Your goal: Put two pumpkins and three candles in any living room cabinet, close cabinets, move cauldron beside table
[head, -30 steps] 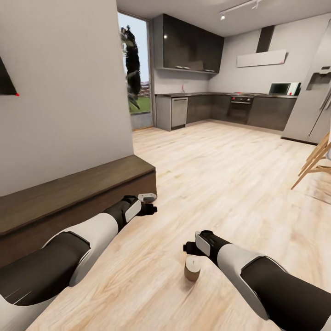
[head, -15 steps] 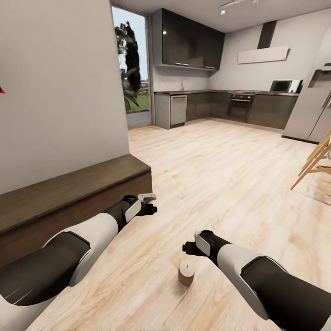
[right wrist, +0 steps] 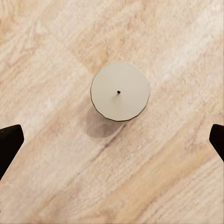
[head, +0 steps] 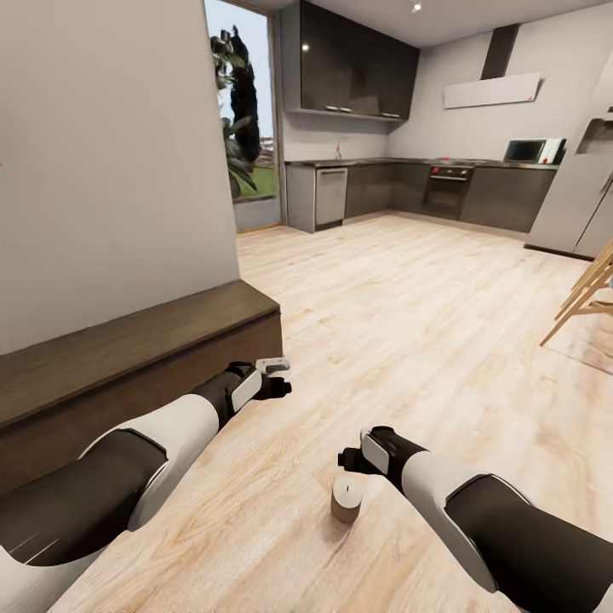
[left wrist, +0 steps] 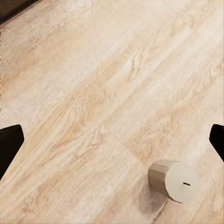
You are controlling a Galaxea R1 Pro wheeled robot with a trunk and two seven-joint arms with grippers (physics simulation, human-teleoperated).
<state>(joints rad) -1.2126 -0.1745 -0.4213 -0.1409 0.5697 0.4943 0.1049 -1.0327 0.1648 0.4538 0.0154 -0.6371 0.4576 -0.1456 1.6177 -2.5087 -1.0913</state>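
Camera panned slightly; candle point(head: 346, 499) hasn't moved, upright on plank floor point(head: 409, 323), below right gripper point(head: 347, 460). Cabinet point(head: 128, 366) shut, beside left gripper point(head: 277, 379). Both grippers' jaws spread wide, empty.

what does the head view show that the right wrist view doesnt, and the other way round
Head view alone: the dark wooden cabinet along the wall, the kitchen behind, both arms, and the candle standing upright on the floor just ahead of the right pincer. Right wrist view alone: the candle's flat top with its tiny wick, seen straight down between the wide-apart finger tips. Both share the candle and the plank floor.
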